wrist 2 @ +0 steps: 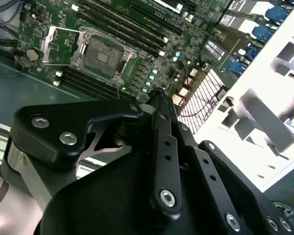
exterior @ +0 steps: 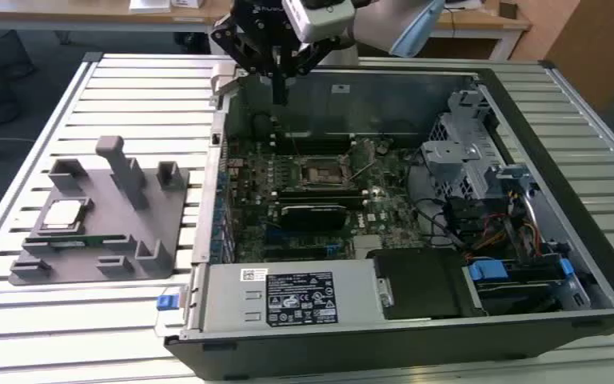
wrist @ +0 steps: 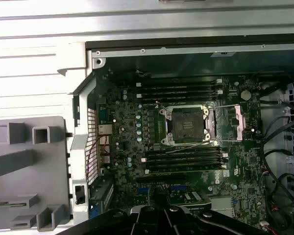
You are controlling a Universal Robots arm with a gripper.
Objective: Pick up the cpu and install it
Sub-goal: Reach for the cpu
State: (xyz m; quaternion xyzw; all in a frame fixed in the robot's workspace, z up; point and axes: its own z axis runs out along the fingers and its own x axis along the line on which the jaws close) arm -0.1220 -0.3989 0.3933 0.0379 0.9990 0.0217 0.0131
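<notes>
The cpu (exterior: 64,214), a small silver square chip, lies flat on the grey holder (exterior: 115,256) at the exterior view's left, outside the computer case. My gripper (exterior: 279,98) hangs over the inside of the case, well away from the cpu, its black fingers pressed together with nothing between them. In both wrist views the gripper (wrist 2: 158,96) (wrist: 157,211) sits above the green motherboard. The black socket frame (exterior: 318,170) (wrist: 186,125) (wrist 2: 102,55) is bare, and its metal plate (wrist: 237,120) is swung open beside it.
A green memory stick (exterior: 85,240) lies on the holder just in front of the cpu. The open case (exterior: 221,200) has tall walls, a drive cage (exterior: 467,152), cables and a power supply (exterior: 297,296). Upright posts (exterior: 115,168) rise from the holder.
</notes>
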